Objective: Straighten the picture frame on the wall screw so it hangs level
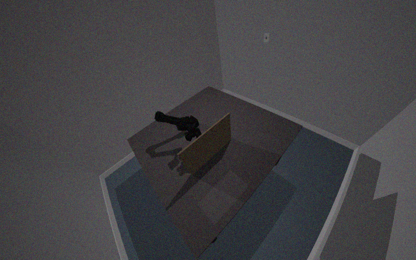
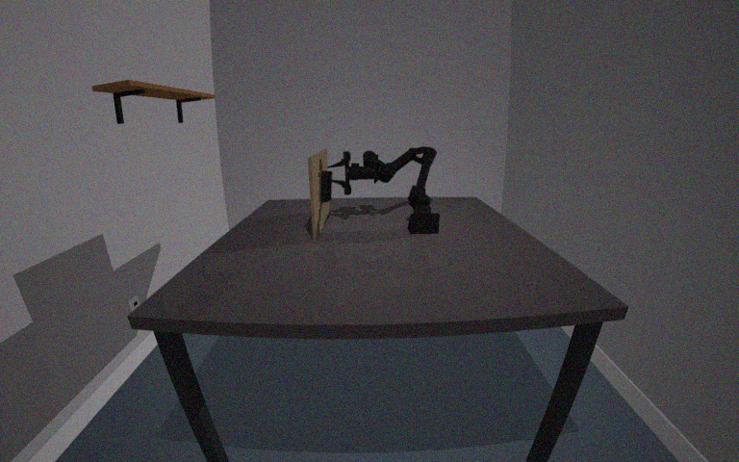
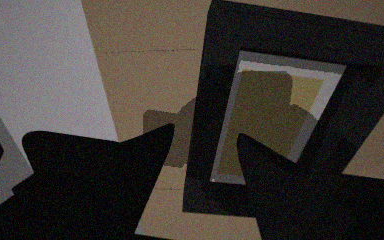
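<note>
A black picture frame (image 2: pixel 325 186) (image 3: pixel 279 30) with a pale mat and yellowish picture hangs on the front of an upright wooden board (image 1: pixel 207 141) (image 2: pixel 315 200) (image 3: pixel 139 75). In the wrist view its edges run at a slant to the board's seams. My gripper (image 2: pixel 331 173) (image 3: pixel 205 133) is open and holds nothing. Its fingers stand one above the other close in front of the frame in the exterior view. In the wrist view one fingertip overlaps the picture and the other lies beside the frame over the board. The screw and notched strip are hidden; contact cannot be told.
The board stands on the dark table (image 1: pixel 255 119) (image 2: pixel 391 286), facing the arm's base (image 2: pixel 423 222). A wooden shelf (image 2: pixel 156 89) is on the left wall, far from the arm. Shadows of the arm fall on the frame and board.
</note>
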Controlling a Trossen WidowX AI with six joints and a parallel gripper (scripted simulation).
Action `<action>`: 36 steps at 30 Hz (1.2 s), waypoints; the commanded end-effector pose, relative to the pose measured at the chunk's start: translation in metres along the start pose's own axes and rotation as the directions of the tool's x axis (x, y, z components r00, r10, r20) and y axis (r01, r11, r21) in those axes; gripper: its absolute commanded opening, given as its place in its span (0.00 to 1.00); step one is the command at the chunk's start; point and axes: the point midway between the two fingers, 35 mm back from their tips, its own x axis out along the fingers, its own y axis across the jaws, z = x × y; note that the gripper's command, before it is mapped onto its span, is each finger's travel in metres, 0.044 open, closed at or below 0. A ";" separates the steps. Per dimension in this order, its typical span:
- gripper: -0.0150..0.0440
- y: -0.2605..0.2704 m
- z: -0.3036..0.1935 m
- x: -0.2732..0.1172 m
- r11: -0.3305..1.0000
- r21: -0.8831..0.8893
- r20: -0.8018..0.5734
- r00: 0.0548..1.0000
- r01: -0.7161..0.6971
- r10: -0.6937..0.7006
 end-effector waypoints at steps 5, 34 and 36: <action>0.69 0.002 0.000 0.000 1.000 -0.002 -0.001 1.000 -0.005 0.005; 0.25 0.002 0.000 0.000 1.000 -0.002 -0.001 1.000 -0.005 0.005; 0.25 0.002 0.000 0.000 1.000 -0.002 -0.001 1.000 -0.005 0.005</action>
